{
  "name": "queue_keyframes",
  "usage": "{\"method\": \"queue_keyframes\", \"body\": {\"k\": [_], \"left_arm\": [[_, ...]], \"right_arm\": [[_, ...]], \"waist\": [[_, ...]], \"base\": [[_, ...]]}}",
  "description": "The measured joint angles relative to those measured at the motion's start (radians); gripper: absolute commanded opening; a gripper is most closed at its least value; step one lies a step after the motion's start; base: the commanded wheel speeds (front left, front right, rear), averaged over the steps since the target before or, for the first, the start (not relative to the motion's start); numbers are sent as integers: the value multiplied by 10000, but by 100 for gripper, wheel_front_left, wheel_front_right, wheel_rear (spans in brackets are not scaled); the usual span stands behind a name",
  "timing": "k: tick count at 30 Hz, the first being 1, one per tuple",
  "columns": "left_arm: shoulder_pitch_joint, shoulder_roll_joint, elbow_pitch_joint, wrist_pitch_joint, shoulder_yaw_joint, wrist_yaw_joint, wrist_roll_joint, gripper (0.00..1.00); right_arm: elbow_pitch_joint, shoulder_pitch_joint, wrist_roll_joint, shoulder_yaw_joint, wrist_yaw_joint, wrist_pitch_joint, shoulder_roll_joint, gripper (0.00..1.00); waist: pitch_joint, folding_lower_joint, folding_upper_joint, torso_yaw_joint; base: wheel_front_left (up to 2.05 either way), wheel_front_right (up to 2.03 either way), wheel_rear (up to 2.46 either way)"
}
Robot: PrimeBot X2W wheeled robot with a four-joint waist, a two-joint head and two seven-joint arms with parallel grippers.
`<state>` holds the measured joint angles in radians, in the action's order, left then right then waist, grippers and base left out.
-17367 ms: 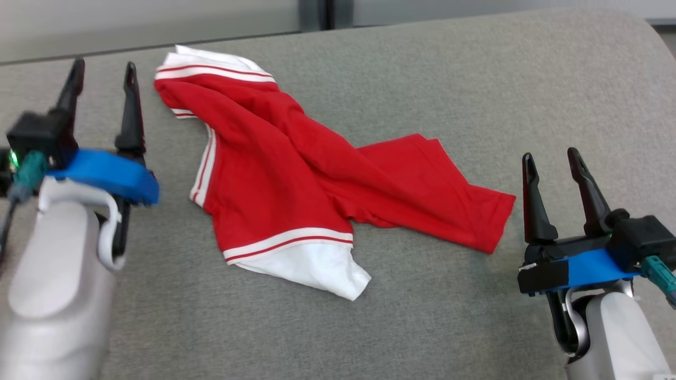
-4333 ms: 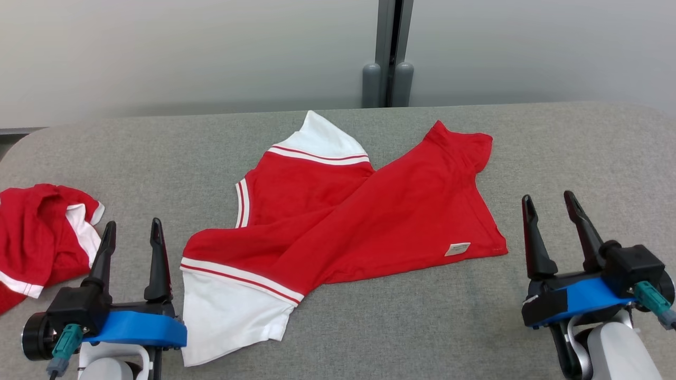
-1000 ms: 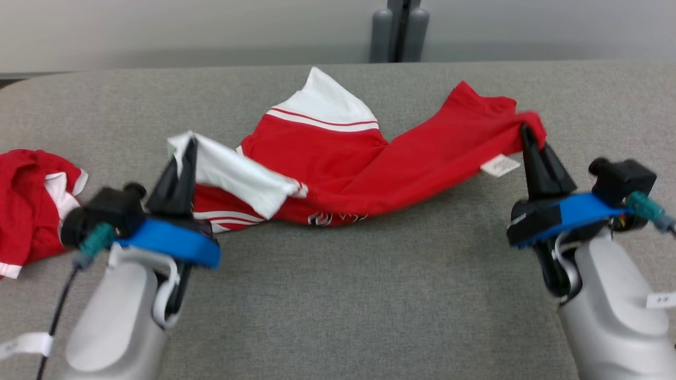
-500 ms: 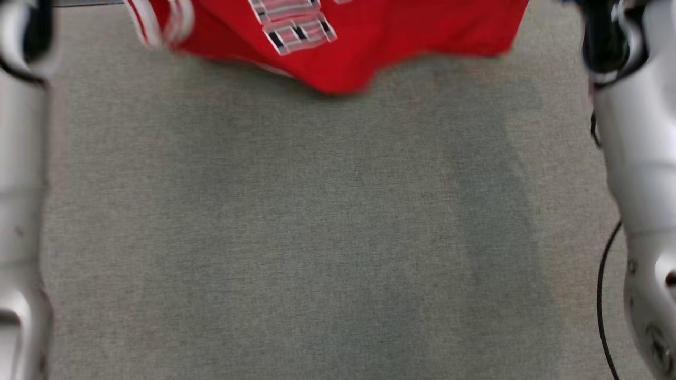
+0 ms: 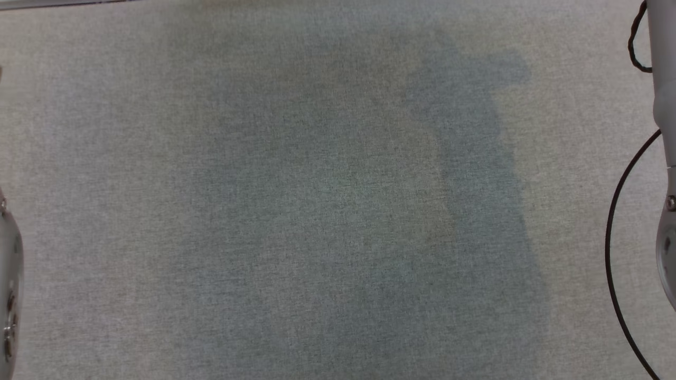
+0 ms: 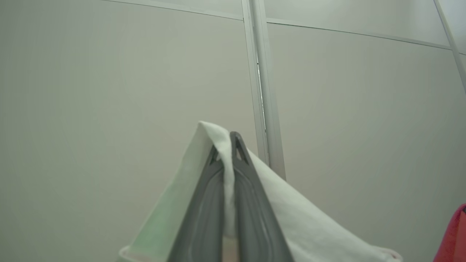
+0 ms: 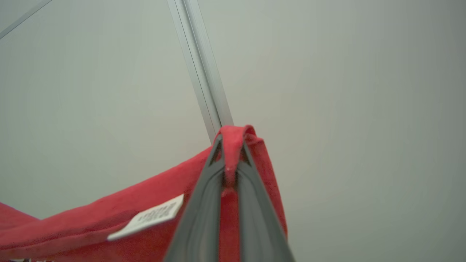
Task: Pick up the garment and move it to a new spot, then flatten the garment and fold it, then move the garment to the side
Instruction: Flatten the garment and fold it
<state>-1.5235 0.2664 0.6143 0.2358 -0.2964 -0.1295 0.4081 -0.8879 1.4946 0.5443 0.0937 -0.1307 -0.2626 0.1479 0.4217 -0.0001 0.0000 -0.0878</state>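
Slippage risk: left end effector (image 6: 225,145) clamped on white sleeve of red-and-white shirt (image 7: 72,233), right end effector (image 7: 231,143) clamped on red hem corner. Shirt strung between both, off grey surface (image 5: 338,211); thin pinches, liable to pull free under stretch.

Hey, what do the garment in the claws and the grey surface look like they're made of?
The garment: soft matte knit, probably cotton jersey, since it drapes limply. The grey surface: matte woven cloth, judging by its fine speckled weave.
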Motion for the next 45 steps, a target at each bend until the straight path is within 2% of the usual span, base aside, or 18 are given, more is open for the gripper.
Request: {"method": "queue_keyframes", "body": {"k": [7,13,17,23,30,37,45], "left_arm": [[586,58,199,151,-224,-2,347,0],[2741,27,-512,253,-138,8,512,0],[4666,8,-1764,259,303,245,539,0],[8102,-121,-3453,261,863,635,477,0],[11412,-372,-4569,259,1185,855,481,0],[13447,-713,-4943,259,1231,890,512,0],[15040,-897,-4872,257,882,938,426,0]], "right_arm": [[127,-587,123,282,0,0,-54,0],[1344,-2353,280,454,0,0,15,0],[2324,-4101,431,545,0,0,54,0],[3584,-6843,667,560,0,0,134,0],[4192,-9491,924,600,0,2,209,0],[4380,-11614,1212,391,0,2,268,0],[4569,-13221,1151,291,0,188,307,0]], "waist": [[501,1,0,30],[568,2,0,236],[420,1,0,283],[-73,1,0,326],[-726,0,0,451],[-1488,-2,0,752],[-2367,-2,0,923]], "base": [[0,0,0],[0,0,0],[0,0,0],[0,0,0],[0,0,0],[0,0,0],[0,0,0]]}}
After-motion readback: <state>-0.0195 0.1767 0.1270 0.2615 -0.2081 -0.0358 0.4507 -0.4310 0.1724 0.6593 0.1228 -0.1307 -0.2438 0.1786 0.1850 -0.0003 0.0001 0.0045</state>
